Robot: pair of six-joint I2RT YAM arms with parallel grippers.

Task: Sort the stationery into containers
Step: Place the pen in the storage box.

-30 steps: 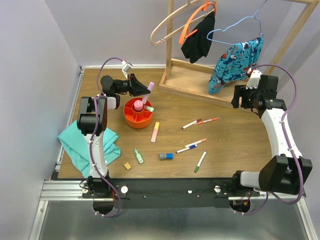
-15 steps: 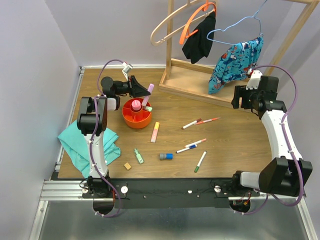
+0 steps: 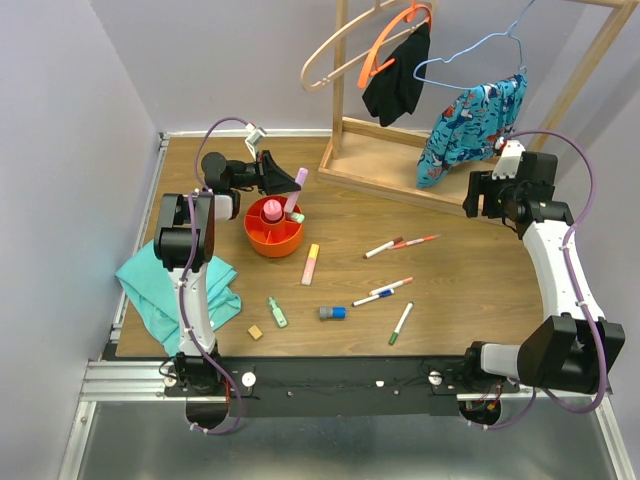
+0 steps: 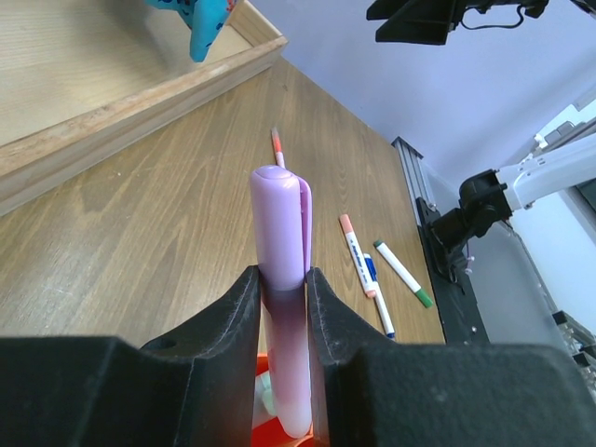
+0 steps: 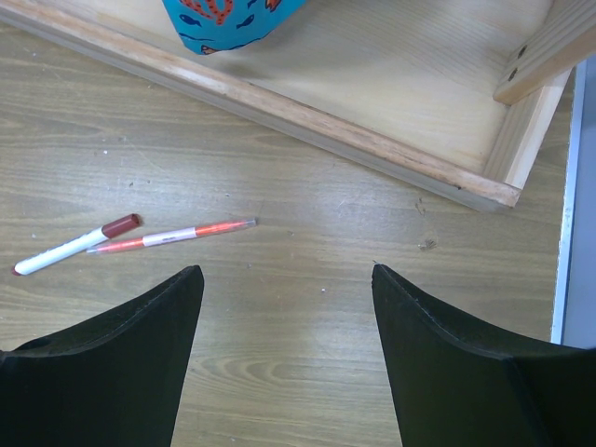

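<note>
My left gripper (image 3: 283, 181) (image 4: 282, 276) is shut on a lilac highlighter (image 3: 297, 189) (image 4: 281, 233), held upright with its lower end over the orange organiser (image 3: 270, 240) (image 4: 264, 427). A pink tube (image 3: 273, 210) stands in the organiser's central cup. On the table lie a yellow-pink highlighter (image 3: 310, 264), a green highlighter (image 3: 277, 312), a tan cube (image 3: 256, 331), a blue-grey piece (image 3: 332, 313) and several thin markers (image 3: 390, 287). My right gripper (image 3: 481, 196) (image 5: 287, 272) hangs open above bare wood, right of a red-capped marker (image 5: 71, 247) and an orange pen (image 5: 173, 234).
A teal cloth (image 3: 176, 286) lies at the table's left edge beside the left arm. A wooden clothes rack base (image 3: 392, 172) (image 5: 307, 112) stands at the back, with hangers and a blue patterned garment (image 3: 471, 128) above it.
</note>
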